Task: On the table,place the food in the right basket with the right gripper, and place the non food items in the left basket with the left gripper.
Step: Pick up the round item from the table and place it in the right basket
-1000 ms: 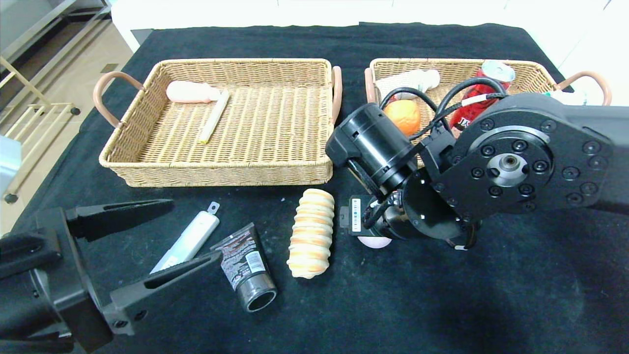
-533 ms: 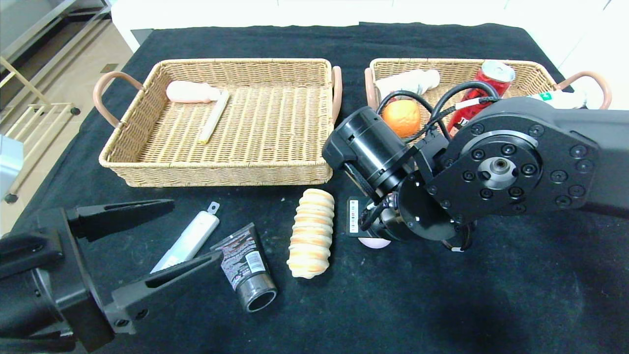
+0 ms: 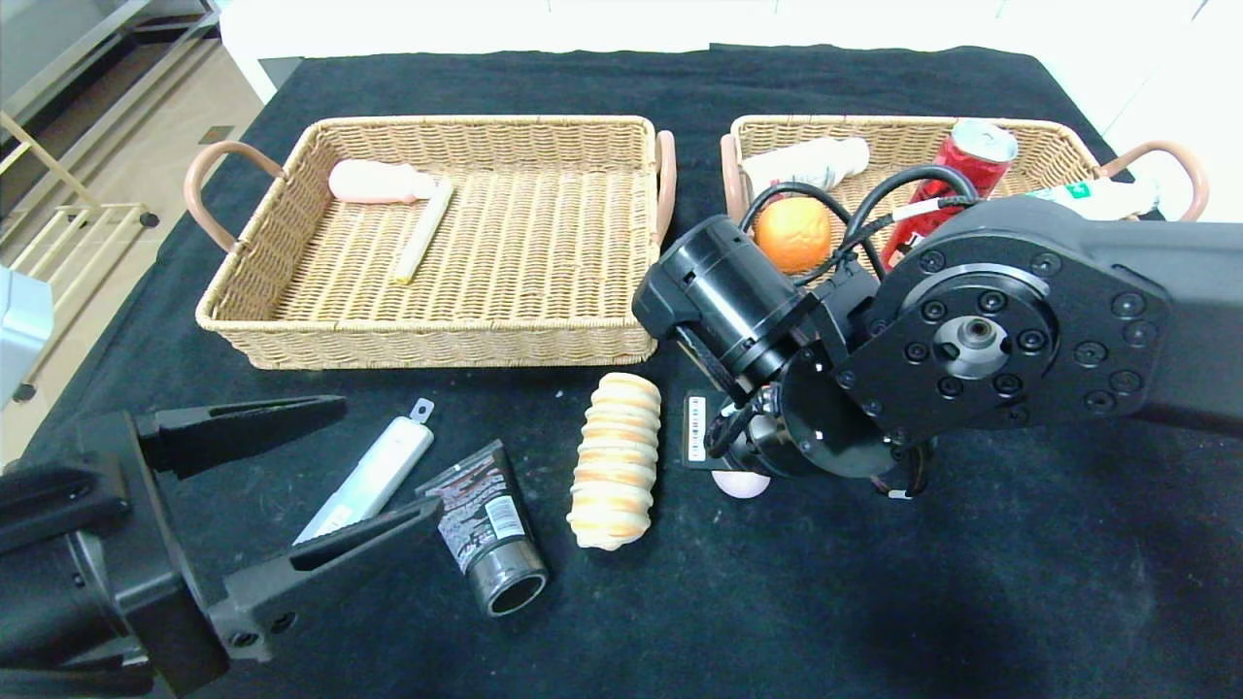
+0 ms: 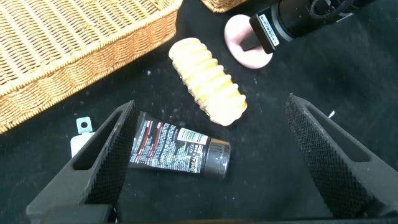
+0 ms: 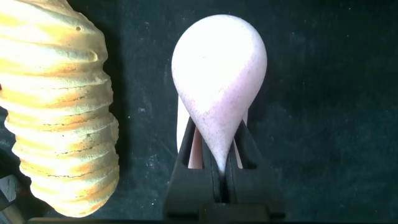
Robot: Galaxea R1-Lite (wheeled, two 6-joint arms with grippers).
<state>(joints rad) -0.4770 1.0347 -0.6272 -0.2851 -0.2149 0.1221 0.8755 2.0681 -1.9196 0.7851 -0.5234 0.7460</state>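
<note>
The right gripper (image 5: pixel 217 163) is down at the black table (image 3: pixel 874 602), in front of the right basket (image 3: pixel 1049 141), with its fingers pinched tight on the narrow end of a pale pink teardrop-shaped piece (image 5: pixel 217 74). That pink piece lies on the cloth just beside the ridged bread roll (image 3: pixel 617 461), not touching it as far as I can see. A white barcode sticker (image 3: pixel 696 427) shows on the right wrist; its print is too small to read.

The left gripper (image 3: pixel 282 485) hangs near the table's front left with its jaws spread wide, holding nothing. Under it lie a white tube (image 3: pixel 374 476) and a black tube (image 3: pixel 486 529) with red and white label text I cannot make out.

The left basket (image 3: pixel 437 340) holds a pinkish item (image 3: pixel 379 182) and a cream stick (image 3: pixel 424 233). The right basket holds an orange (image 3: pixel 793 233), a red can (image 3: pixel 961 165) with partly hidden white lettering, and a white item (image 3: pixel 806 160).
</note>
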